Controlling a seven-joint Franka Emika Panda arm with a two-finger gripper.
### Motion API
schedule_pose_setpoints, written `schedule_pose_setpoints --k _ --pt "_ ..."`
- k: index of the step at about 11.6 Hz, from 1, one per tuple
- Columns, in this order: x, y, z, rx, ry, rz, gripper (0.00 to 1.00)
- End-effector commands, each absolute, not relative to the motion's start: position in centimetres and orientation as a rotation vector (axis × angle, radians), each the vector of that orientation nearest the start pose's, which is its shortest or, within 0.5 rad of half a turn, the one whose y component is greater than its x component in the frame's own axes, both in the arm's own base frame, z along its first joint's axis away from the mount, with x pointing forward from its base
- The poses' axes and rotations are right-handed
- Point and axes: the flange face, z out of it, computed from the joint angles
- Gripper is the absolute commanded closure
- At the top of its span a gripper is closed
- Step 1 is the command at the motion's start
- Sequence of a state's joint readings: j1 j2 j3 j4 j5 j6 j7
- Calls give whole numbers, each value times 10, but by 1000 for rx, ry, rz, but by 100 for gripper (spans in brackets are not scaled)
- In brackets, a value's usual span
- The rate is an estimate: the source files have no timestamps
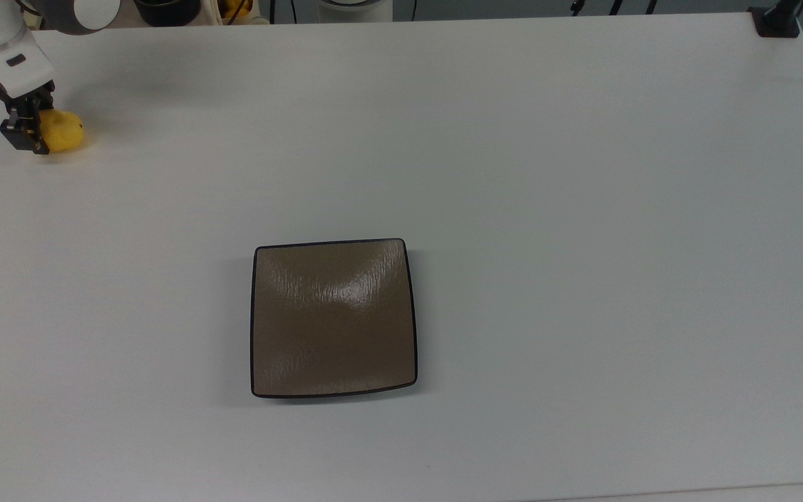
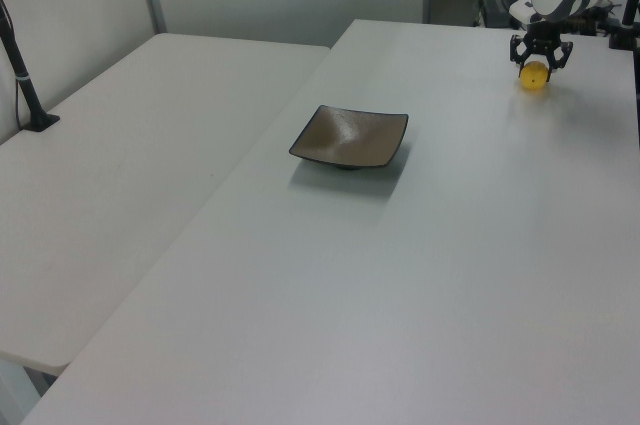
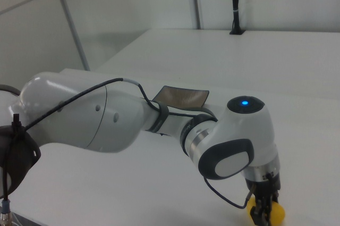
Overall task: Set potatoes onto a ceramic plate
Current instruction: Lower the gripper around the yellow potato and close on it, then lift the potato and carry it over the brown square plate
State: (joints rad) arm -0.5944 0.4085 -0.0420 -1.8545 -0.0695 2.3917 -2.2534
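Note:
The yellow potato [image 1: 62, 132] lies on the white table near the top view's upper left corner, far from the plate. My gripper [image 1: 33, 127] has come down over it and is closing on it, one dark finger [image 1: 20, 135] standing at the potato's left end. In the left view the spread fingers of the gripper [image 2: 540, 58] straddle the top of the potato [image 2: 535, 76]. The right view has the gripper [image 3: 263, 212] low over the potato [image 3: 273, 215] under the white wrist. The square glossy brown ceramic plate [image 1: 334, 317] sits bare mid-table, also plate [image 2: 350, 135] and plate [image 3: 183, 97].
A black clamp post [image 1: 778, 19] stands at the table's corner on the top view's upper right. Dark and yellow items [image 1: 164, 10] sit beyond the far edge. A second white table [image 2: 120, 145] with a black post [image 2: 25, 80] adjoins on the left view's left.

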Motion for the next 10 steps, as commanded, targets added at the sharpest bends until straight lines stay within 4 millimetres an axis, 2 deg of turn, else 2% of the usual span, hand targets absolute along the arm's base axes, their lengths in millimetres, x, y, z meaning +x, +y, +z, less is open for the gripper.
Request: schedule_pose_setpoints --k 1,3,6,9,10 --pt "519 -384 318 1982 2240 -92 97" --pt "517 -382 327 2027 2245 -100 100" --pt "520 -372 365 2168 2152 -84 100" --pt "538 -338 416 2383 1975 -68 100" --pt "545 -319 436 2473 1904 -31 100"
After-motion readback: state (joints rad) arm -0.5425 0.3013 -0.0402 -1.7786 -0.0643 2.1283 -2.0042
